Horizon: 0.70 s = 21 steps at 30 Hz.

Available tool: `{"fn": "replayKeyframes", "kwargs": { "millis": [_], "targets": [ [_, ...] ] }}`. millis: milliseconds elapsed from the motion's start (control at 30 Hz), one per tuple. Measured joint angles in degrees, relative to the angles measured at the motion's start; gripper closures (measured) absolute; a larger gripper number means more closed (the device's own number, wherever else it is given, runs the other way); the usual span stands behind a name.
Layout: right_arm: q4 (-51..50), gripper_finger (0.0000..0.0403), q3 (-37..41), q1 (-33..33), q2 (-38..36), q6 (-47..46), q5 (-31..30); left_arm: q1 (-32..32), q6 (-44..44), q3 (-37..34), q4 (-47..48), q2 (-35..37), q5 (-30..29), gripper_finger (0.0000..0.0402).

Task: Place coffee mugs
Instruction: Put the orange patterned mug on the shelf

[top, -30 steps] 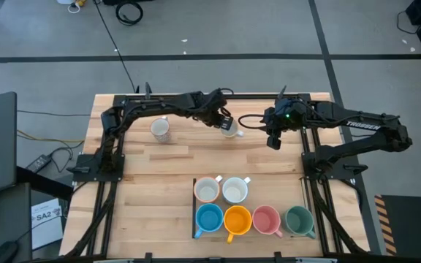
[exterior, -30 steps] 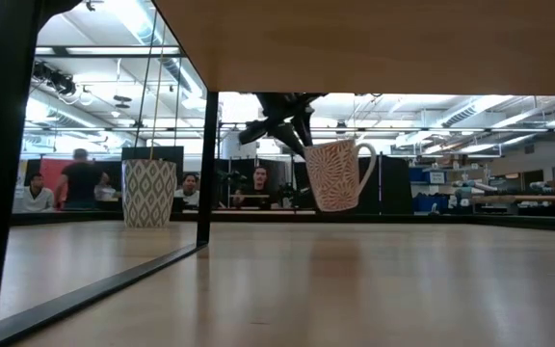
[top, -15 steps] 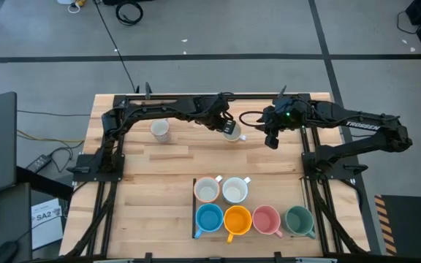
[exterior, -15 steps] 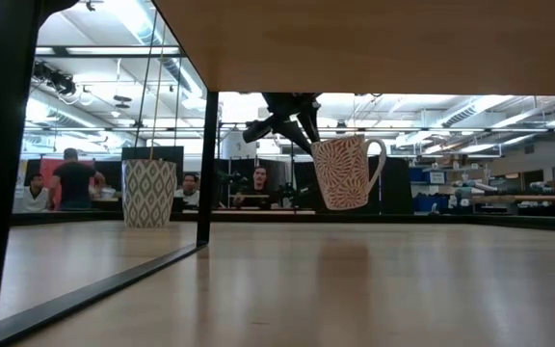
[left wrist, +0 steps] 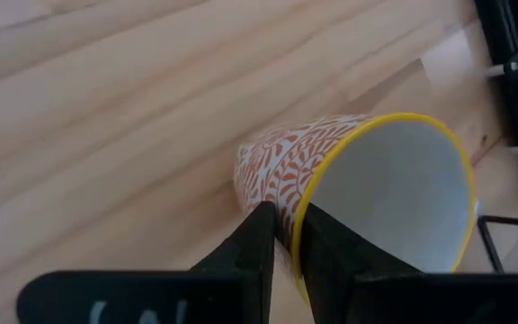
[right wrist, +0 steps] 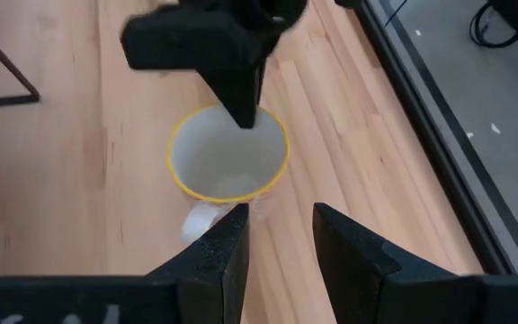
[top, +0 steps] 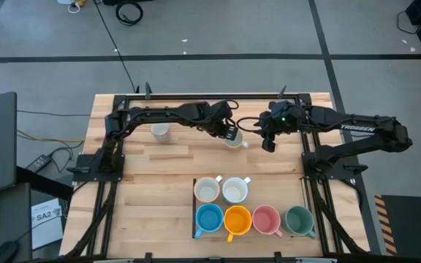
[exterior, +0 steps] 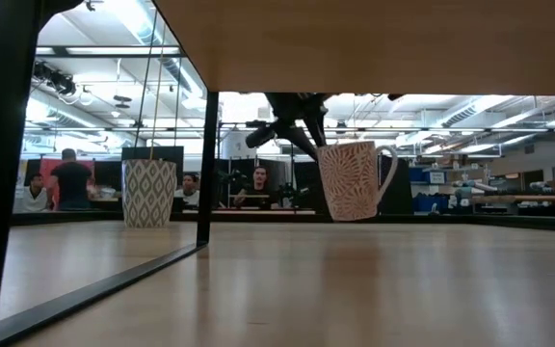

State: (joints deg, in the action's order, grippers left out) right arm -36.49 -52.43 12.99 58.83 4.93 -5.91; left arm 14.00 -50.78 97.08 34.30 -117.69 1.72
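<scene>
room: big open workshop past the bench in the low view, strip lights on the ceiling, a few people way in the back, desks and gear too far off to make out
floor: grey concrete with taped lines around the bench, cables lying on it at the far side in the high view
bench: pale wood planks with a black frame around it, pretty bare across the middle
left arm: reaches from the left side of the bench across the far half toward the centre
right arm: comes in from the right, ends just beside the carried mug
mug group: six mugs packed touching at the near edge, two white-ish ones behind a row of blue, orange, pink, green
left claw: pinched shut on the rim of the patterned mug, one finger inside, one outside
patterned mug: white with an orange leaf print and a yellow rim, held just above the bench in the low view, roughly upright, handle on the right there
right claw: fingers a bit apart, holding nothing, hanging right next to that mug
lone mug: green diamond pattern, stands on the far left part of the bench, well apart from the rest
</scene>
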Motion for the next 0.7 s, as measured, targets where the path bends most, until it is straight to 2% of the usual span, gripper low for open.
{"fn": "replayKeyframes", "kwargs": {
  "millis": [333,700],
  "targets": [
    [2.26,0.0272,2.52,0.00,0.04,0.18,0.02,-0.17,-2.32,0.00,-0.82,-1.49,0.57,0.0344],
    [2.28,0.0272,2.52,0.00,0.04,-2.08,0.01,0.13,-1.60,0.02,-1.07,-1.42,0.55,0.0281]
  ]
}}
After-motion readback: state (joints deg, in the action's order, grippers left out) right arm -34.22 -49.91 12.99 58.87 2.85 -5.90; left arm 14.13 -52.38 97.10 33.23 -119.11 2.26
